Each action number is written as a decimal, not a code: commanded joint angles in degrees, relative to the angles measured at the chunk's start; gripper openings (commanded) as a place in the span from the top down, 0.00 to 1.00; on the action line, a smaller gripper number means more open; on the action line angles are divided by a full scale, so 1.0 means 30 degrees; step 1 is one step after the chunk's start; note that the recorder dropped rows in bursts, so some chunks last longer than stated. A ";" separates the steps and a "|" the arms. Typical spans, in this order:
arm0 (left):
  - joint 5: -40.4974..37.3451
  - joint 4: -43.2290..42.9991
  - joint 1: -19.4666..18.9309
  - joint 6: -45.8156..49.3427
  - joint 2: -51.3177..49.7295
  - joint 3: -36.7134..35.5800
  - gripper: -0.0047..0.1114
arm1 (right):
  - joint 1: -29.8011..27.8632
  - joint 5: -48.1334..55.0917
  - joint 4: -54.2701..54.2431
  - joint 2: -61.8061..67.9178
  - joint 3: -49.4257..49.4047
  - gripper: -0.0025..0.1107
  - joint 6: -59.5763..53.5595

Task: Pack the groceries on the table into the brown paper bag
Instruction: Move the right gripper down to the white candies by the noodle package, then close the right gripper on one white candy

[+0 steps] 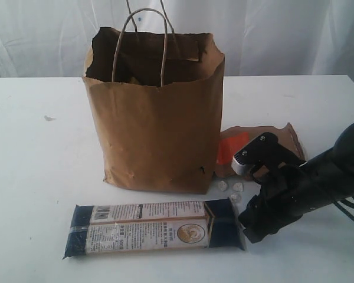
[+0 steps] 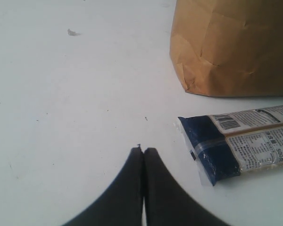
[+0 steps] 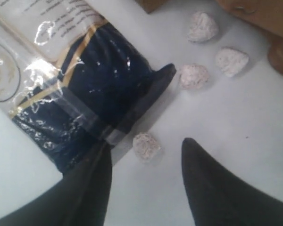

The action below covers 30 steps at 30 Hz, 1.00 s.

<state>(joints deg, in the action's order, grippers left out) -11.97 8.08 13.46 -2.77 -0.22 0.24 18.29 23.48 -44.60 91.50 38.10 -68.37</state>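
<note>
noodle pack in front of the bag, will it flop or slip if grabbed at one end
The noodle pack lies long and flat, so it is probably fairly stiff, yet might droop from an end grip. Its film shows glare in the right wrist view, so the fingers may slip.

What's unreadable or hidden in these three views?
Exterior: inside of brown paper bag, dark, hidden behind its front wall.
Exterior: pouch, partly behind bag and right arm.
All views: noodle pack print, too small and blurred.
Left wrist: noodle pack's far end, cut by frame edge.
</note>
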 commanded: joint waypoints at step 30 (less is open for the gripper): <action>-0.0006 0.0127 -0.0047 0.0016 0.0075 -0.0081 0.96 | 0.1259 -0.1187 0.0715 0.0954 0.0202 0.59 -0.0279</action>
<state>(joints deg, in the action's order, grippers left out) -11.97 8.08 13.46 -2.77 -0.22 0.24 20.99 20.91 -42.77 94.35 38.21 -68.47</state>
